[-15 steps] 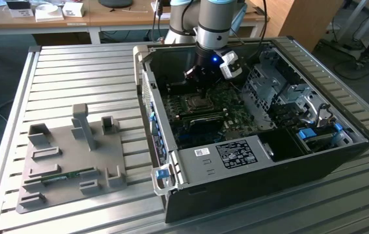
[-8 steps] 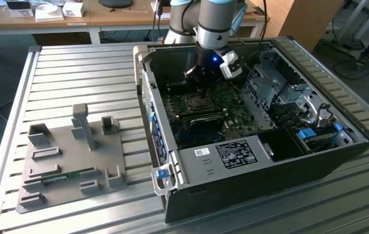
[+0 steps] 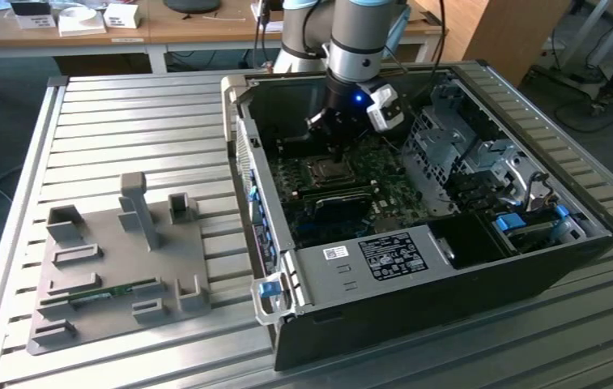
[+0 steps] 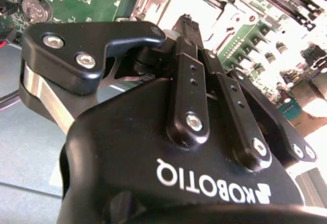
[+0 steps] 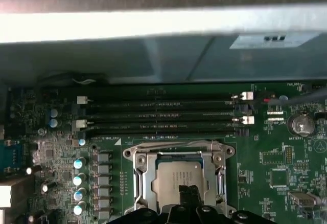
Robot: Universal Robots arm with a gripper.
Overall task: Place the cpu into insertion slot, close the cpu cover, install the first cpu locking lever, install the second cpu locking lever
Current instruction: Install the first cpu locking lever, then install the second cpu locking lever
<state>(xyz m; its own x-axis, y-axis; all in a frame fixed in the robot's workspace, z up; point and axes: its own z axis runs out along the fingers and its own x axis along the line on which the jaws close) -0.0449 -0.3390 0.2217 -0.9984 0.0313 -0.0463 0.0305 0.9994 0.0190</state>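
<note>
The cpu (image 5: 172,177) lies flat in the insertion slot (image 3: 328,170) of the green motherboard (image 5: 286,168), its silvery top showing. The cpu cover (image 5: 139,179) lies down around it as a silver frame, the chip visible through its window. My gripper (image 5: 188,193) hangs just over the chip's top with its black fingers pressed together and nothing between them. In the second wrist view the gripper (image 4: 186,22) points at the bright cpu (image 4: 191,6). In the exterior view the gripper (image 3: 328,130) reaches down inside the open computer case, above the slot.
Long black memory slots (image 5: 158,114) run beside the socket, and a coin battery (image 5: 300,124) sits further along. The case wall (image 5: 153,24) rises close behind. Metal drive cages (image 3: 468,154) fill the case on the exterior view's right. A grey fixture plate (image 3: 122,259) lies outside.
</note>
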